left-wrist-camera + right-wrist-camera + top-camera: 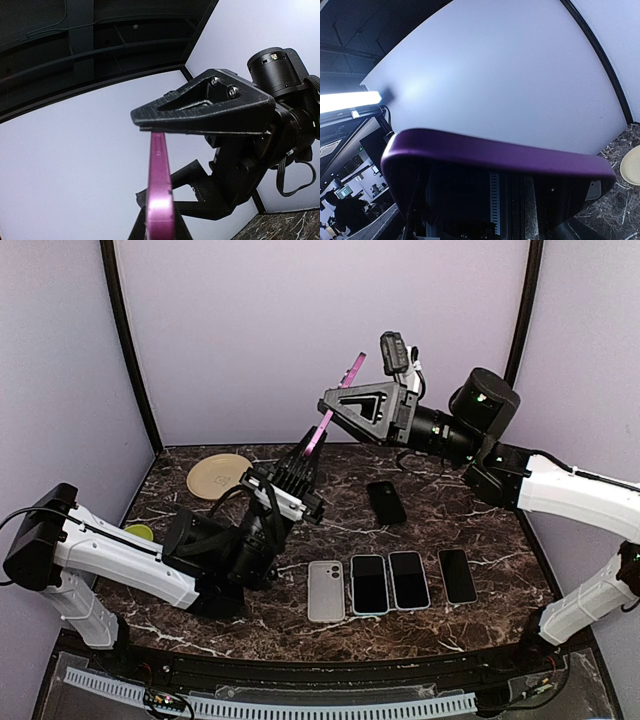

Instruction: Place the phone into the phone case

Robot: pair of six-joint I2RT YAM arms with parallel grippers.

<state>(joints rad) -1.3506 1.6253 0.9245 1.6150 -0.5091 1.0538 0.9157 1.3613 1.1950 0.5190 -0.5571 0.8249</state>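
A purple phone case (pixel 338 395) is held upright, high above the table. My left gripper (pixel 298 472) is shut on its lower end. In the left wrist view the case (pixel 160 190) shows edge-on between my fingers. My right gripper (pixel 328 408) reaches in from the right at the case's upper part. Its two fingers (pixel 200 112) stand well apart, and one lies against the case's long side edge. In the right wrist view the case rim (pixel 495 155) spans the frame. Several phones lie on the table: a row (pixel 368 583) and one dark phone (pixel 385 502) behind it.
A silver phone (pixel 325 590) lies back-up at the left of the row. A tan plate (pixel 218 477) sits at the back left. A small yellow-green object (pixel 140 532) lies by the left arm. The marble table (pixel 480 540) is walled on three sides.
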